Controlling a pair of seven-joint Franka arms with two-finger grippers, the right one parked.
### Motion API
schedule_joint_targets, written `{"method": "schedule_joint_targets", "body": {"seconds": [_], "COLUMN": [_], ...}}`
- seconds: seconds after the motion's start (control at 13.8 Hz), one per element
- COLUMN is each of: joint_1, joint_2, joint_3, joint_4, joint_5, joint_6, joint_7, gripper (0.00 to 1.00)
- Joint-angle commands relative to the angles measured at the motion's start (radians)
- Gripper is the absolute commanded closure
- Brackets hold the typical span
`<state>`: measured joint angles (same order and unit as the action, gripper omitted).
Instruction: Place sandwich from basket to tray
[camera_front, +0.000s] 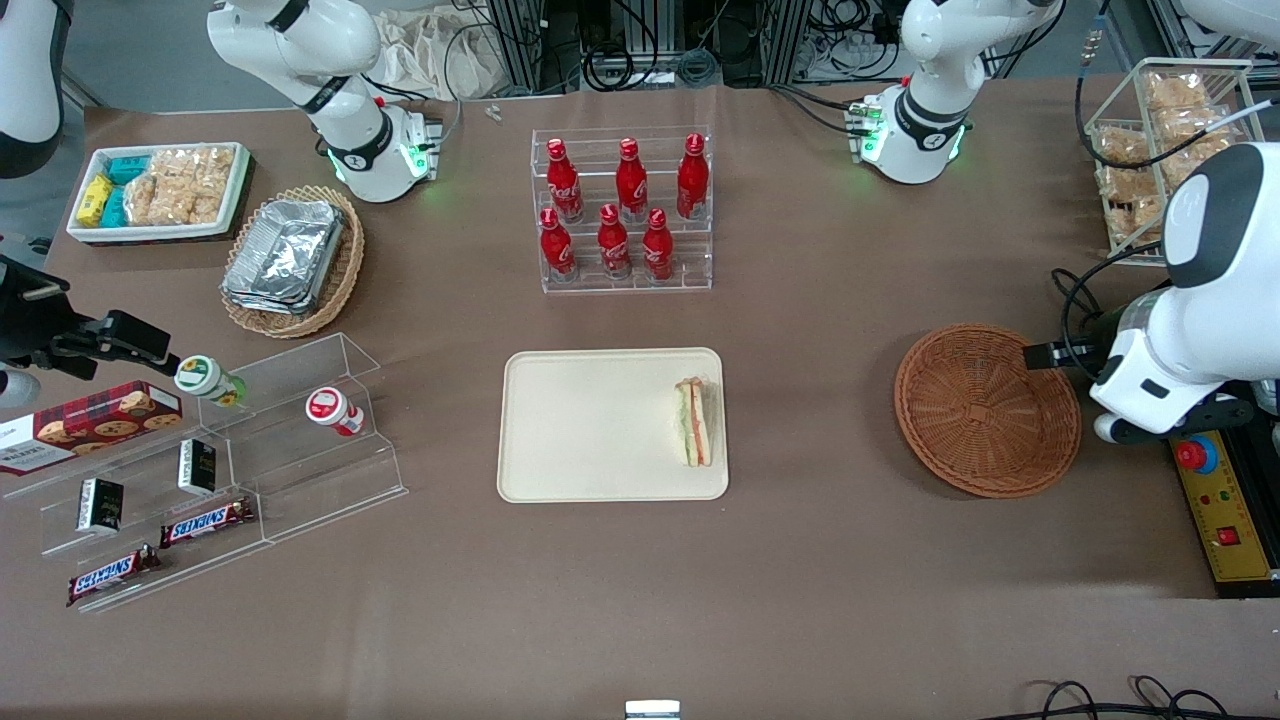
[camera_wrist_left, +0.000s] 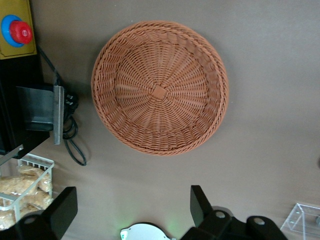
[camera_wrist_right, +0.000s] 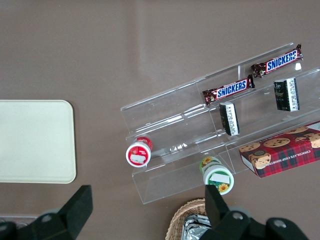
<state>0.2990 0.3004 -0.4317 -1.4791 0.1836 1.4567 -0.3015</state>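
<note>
The sandwich (camera_front: 694, 421) lies on the cream tray (camera_front: 590, 430), close to the tray edge that faces the basket. The reddish-brown woven basket (camera_front: 985, 410) sits toward the working arm's end of the table with nothing in it. In the left wrist view, that basket (camera_wrist_left: 115, 120) is seen from above with its woven floor bare. My gripper (camera_wrist_left: 131, 207) hovers high above the table beside the basket, open, with nothing between its fingers. A corner of the tray (camera_wrist_right: 35, 140) also shows in the right wrist view.
A clear rack of red cola bottles (camera_front: 622, 210) stands farther from the front camera than the tray. A yellow box with a red stop button (camera_front: 1225, 500) and a wire rack of snacks (camera_front: 1160, 140) flank the basket. Clear shelves with candy bars (camera_front: 200, 470) lie toward the parked arm's end.
</note>
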Motion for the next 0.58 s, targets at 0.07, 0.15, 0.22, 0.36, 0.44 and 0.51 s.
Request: {"method": "schedule_joint_targets", "body": {"seconds": [0.07,0.15,0.22,0.36,0.44,0.51], "joint_1": [-0.213,-0.268,-0.323,-0.402,-0.399,-0.394], "joint_2": [-0.055,-0.055,-0.055,-0.053,-0.053,-0.053], "joint_3": [0.273,0.337,0.402,0.502,0.507,0.507], "joint_4": [-0.009,-0.01,-0.009,-0.012,-0.015,-0.015], "joint_5": [-0.096,-0.113,-0.13,-0.156,-0.156,-0.159], "joint_6": [0.024,0.031,0.036,0.047,0.048,0.053], "joint_7": [0.068,0.07,0.071,0.129,0.166,0.201], "gripper": [0.0,0.0,0.0,0.0,0.0,0.0]}}
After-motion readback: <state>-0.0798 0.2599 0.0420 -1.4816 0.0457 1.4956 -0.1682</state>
